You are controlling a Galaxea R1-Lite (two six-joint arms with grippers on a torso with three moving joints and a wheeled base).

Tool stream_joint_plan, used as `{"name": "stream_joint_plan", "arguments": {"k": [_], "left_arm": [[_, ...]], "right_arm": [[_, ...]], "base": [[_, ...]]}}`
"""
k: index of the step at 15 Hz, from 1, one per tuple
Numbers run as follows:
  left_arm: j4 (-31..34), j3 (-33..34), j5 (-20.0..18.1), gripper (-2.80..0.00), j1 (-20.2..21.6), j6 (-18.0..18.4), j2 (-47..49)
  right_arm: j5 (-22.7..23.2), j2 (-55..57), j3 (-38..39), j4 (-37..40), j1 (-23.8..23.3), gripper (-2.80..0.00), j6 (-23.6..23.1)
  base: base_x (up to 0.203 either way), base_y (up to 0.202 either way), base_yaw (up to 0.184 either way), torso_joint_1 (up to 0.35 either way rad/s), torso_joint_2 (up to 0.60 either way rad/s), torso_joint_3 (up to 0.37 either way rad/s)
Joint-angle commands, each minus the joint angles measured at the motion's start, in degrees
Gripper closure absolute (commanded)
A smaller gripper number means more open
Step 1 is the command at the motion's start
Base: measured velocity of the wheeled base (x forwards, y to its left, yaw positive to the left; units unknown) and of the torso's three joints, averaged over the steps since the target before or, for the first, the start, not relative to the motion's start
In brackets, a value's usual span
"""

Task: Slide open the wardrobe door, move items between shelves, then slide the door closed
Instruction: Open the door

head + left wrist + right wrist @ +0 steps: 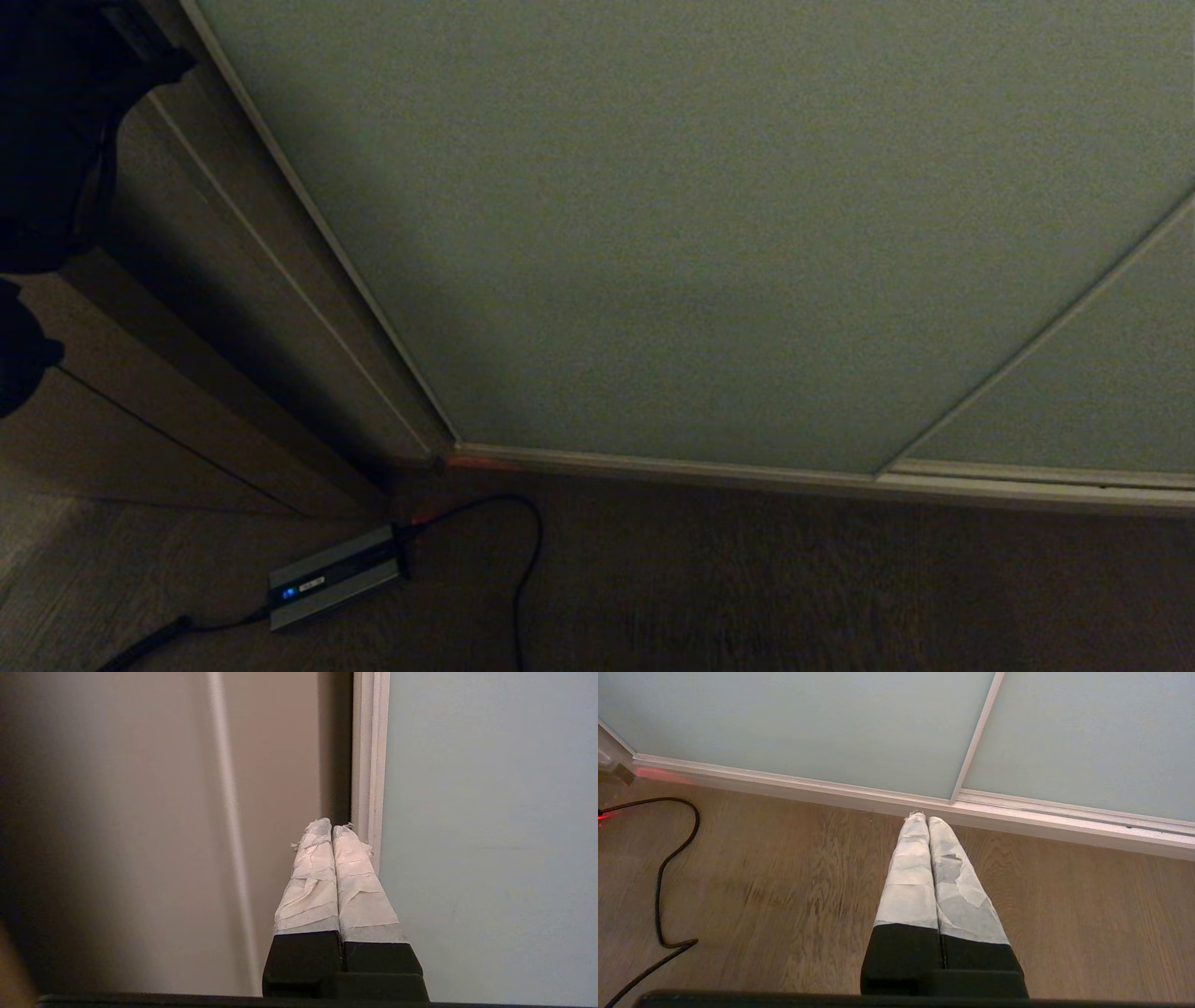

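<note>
1. Head view: the sliding wardrobe door (709,224) stood shut before me, its grey-green panel filling most of the scene, with the brown side panel (271,308) to its left. A small power brick (336,576) and its black cable (527,560) lay on the wood floor (794,588) near me.
2. Left wrist view: my left gripper (332,827) had its taped fingers (310,877) pressed together, holding nothing, their tips just beside the door's pale frame (371,765).
3. Right wrist view: my right gripper (927,819) was likewise closed and empty, pointing down over the floor toward the door's bottom rail (831,794).
</note>
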Motion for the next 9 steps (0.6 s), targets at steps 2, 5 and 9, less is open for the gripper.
{"name": "stream_joint_plan", "arguments": {"k": [2, 5, 9], "left_arm": [[3.20, -5.67, 0.23, 0.00, -0.05, -1.28, 4.82], [3.84, -7.73, 0.63, 0.00, -0.05, -1.50, 6.92], [6.72, -9.18, 0.55, 0.00, -0.22, -3.63, 7.84]], "right_arm": [[0.02, 0.07, 0.18, 0.00, 0.00, 0.00, -0.04], [0.02, 0.07, 0.25, 0.00, 0.00, 0.00, -0.04], [0.02, 0.07, 0.26, 0.00, 0.00, 0.00, -0.04]], "base": [[0.000, 0.000, 0.000, 0.000, 0.00, 0.000], [0.000, 0.000, 0.000, 0.000, 0.00, 0.000], [0.000, 0.000, 0.000, 0.000, 0.00, 0.000]]}}
